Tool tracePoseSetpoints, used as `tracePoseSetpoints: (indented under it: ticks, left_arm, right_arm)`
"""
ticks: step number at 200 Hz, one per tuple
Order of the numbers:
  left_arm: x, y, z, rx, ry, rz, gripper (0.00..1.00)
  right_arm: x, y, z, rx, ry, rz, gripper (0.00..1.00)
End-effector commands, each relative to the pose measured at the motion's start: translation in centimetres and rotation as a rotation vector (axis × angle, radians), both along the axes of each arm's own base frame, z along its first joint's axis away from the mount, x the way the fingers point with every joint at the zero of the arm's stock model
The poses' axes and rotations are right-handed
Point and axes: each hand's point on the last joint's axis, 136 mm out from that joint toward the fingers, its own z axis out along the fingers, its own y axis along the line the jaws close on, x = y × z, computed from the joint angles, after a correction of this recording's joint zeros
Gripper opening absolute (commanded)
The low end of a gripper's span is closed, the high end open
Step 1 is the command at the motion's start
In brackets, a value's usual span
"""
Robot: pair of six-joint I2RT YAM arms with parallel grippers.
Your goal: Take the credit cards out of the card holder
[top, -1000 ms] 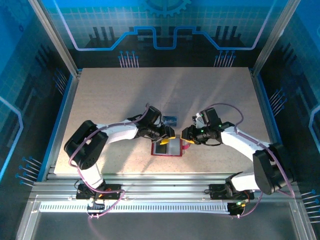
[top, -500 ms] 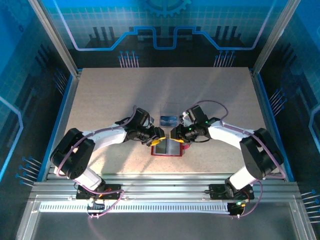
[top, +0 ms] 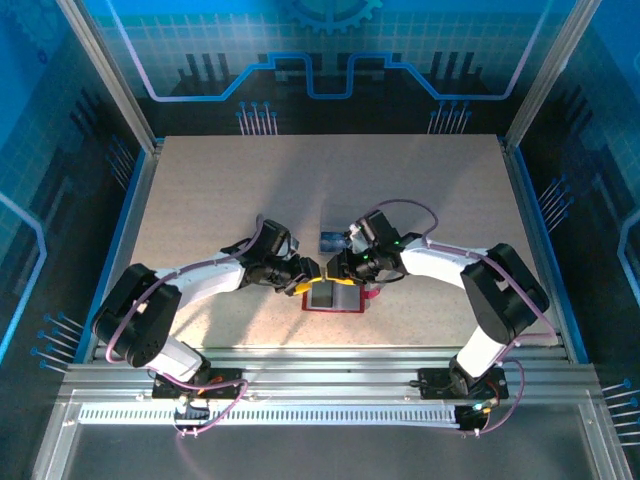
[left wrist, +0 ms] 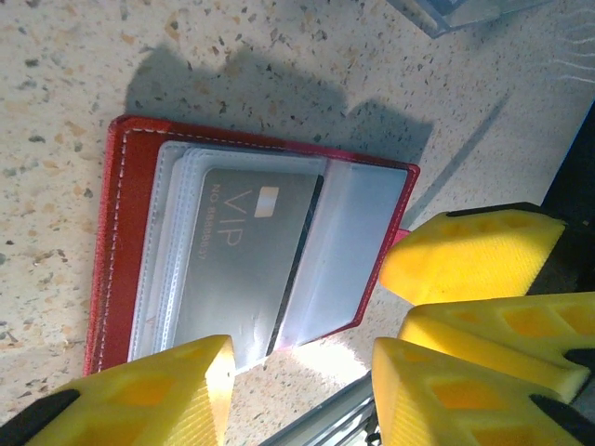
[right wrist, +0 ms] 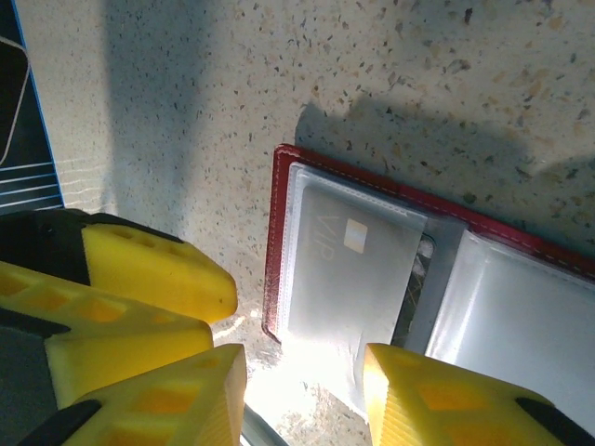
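The table (top: 200, 200) is topped with speckled beige. The left arm (top: 200, 280) and the right arm (top: 450, 262) are both stretched inward, so that their tips are set close together over the near middle of the table. The wallet (top: 332, 297) is laid open and flat at that spot, and its red rim is seen around clear inner pockets.

The left gripper (left wrist: 297, 376) is held over the wallet's left side. The right gripper (right wrist: 302, 386) is held just beside it, over the far edge. The jaws of each are spread apart with nothing clamped between them, and the wallet's edge and bare tabletop are seen through each gap. The yellow fingers of the two grippers are brought near one another, though no contact can be made out.

A grey card (left wrist: 251, 251) marked VIP is lodged inside one of the clear pockets. A blue card (top: 331, 240) is laid on the table just beyond the wallet, apart from it. A thin red tab (top: 372, 292) is seen at the wallet's right edge.
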Motion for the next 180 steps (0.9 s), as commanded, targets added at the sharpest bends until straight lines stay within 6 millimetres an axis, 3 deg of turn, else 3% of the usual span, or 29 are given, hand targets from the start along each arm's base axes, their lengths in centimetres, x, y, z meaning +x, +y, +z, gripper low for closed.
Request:
tracePoseSetpoints:
  ticks: [1, 42, 180]
  left_arm:
    - [0.1, 0.2, -0.3, -0.002, -0.006, -0.005, 0.40]
    - [0.3, -0.2, -1.0, -0.013, 0.011, -0.005, 0.30]
    - [-0.1, -0.2, -3.6, 0.009, 0.057, -0.016, 0.13]
  right_arm:
    - [-0.1, 0.9, 0.0, 0.018, 0.008, 0.012, 0.38]
    - [-0.5, 1.0, -0.8, 0.020, 0.025, 0.010, 0.37]
    - [-1.5, 0.9, -3.4, 0.012, 0.079, 0.010, 0.36]
